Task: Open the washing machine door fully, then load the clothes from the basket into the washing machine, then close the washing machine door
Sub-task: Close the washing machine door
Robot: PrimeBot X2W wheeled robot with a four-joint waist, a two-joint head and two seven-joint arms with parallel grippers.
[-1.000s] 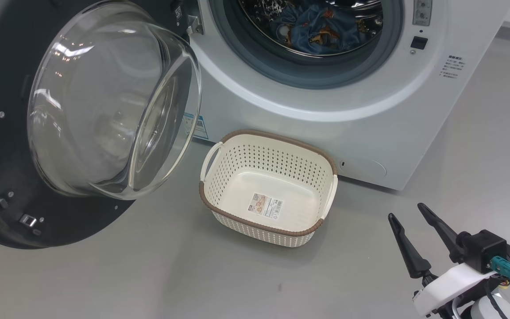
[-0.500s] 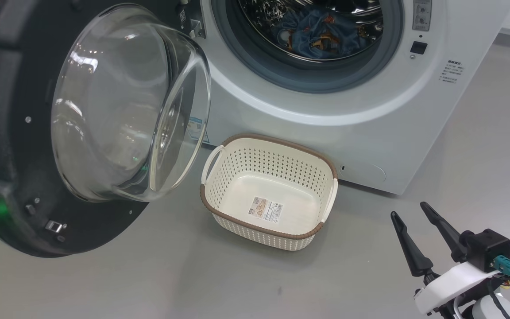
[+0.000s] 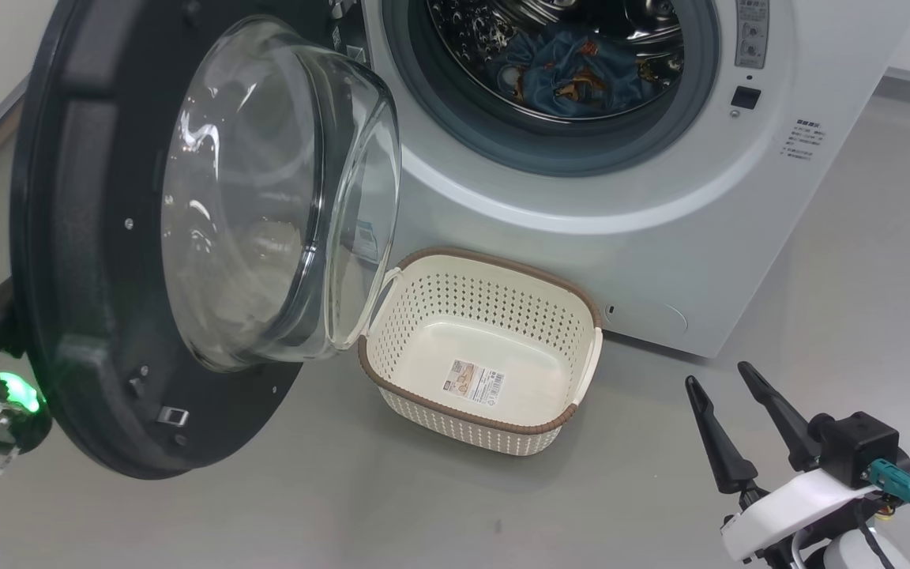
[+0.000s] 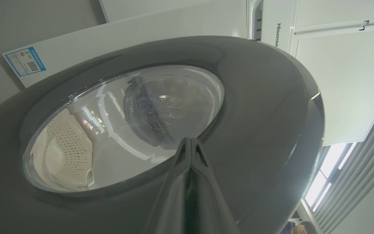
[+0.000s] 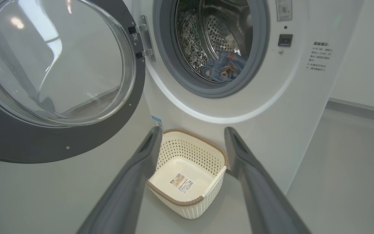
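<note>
Door [image 3: 68, 237] swings further shut, pushed by left gripper [image 4: 190, 139], fingers pinched together, empty. Right gripper [image 3: 717, 375] hangs wide open, empty. Tips could slip off the glossy ring; glass might clip basket [image 3: 486, 308].

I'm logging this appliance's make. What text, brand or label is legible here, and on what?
"Hisense": printed down a white panel beyond the black-ringed glass door.
Blue label sticker low on the big white washing machine: too small to read.
Black print right of its drum opening: too small.
Sticker in the cream perforated basket: blurred.
</note>
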